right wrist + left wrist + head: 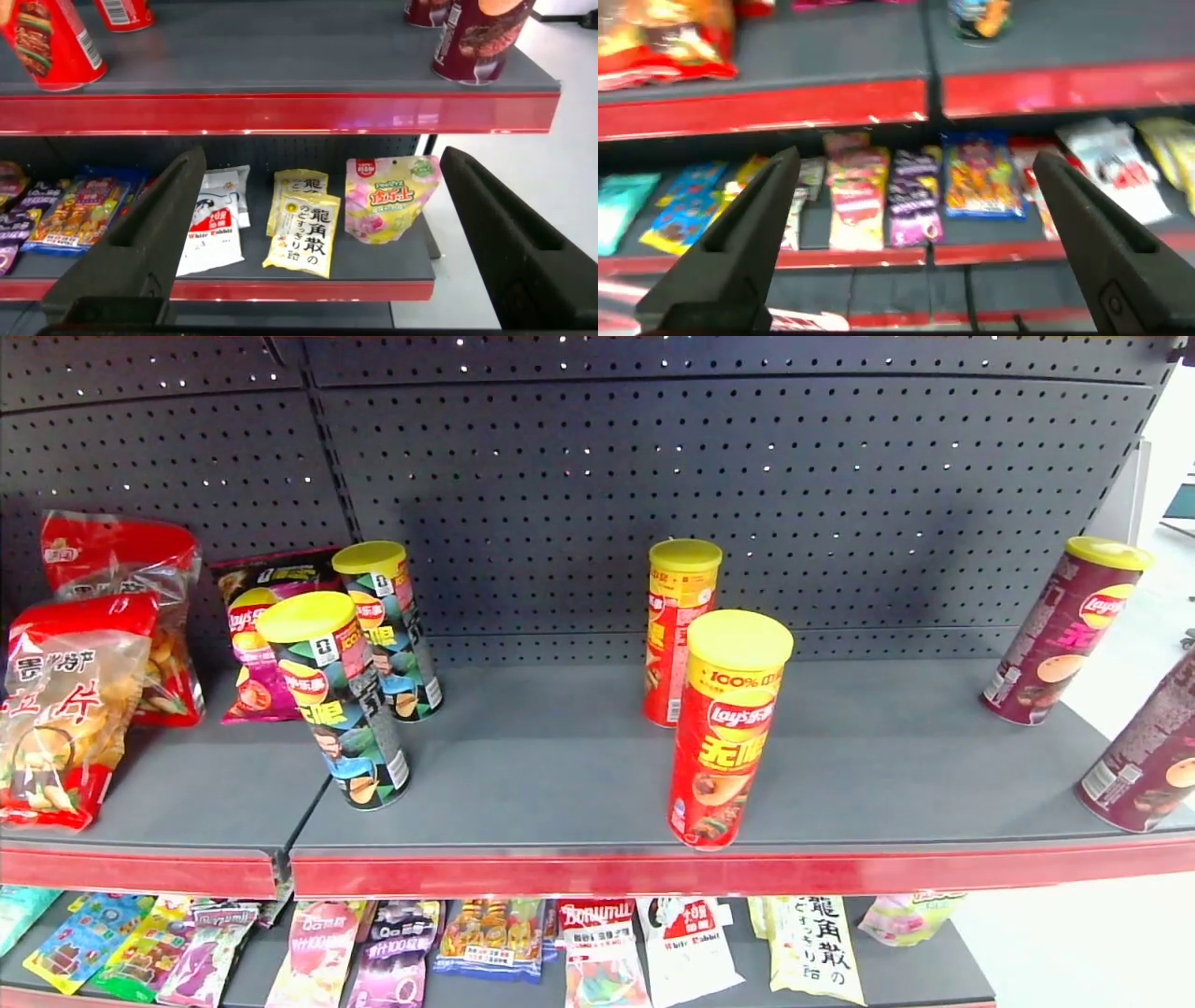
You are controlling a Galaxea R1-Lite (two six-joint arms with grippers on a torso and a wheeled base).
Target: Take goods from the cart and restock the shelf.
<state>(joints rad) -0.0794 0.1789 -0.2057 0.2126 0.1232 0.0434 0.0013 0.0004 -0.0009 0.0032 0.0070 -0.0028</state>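
Observation:
The upper shelf (579,775) carries pairs of chip cans with yellow lids. Two red cans (728,728) stand in the middle, two dark patterned cans (336,700) to the left, and two maroon cans (1064,630) at the right end. My left gripper (915,161) is open and empty, facing the lower shelf's candy packets (915,191) below the red shelf edge (766,112). My right gripper (325,157) is also open and empty, in front of the lower shelf's right end, with a yellow packet (301,224) and a pink-green packet (388,198) ahead of it.
Red snack bags (65,709) and a purple chip bag (261,644) fill the upper shelf's left end. A perforated back panel (747,495) closes the shelf behind. Bare shelf lies between the can groups. Open floor (523,243) lies right of the shelf unit.

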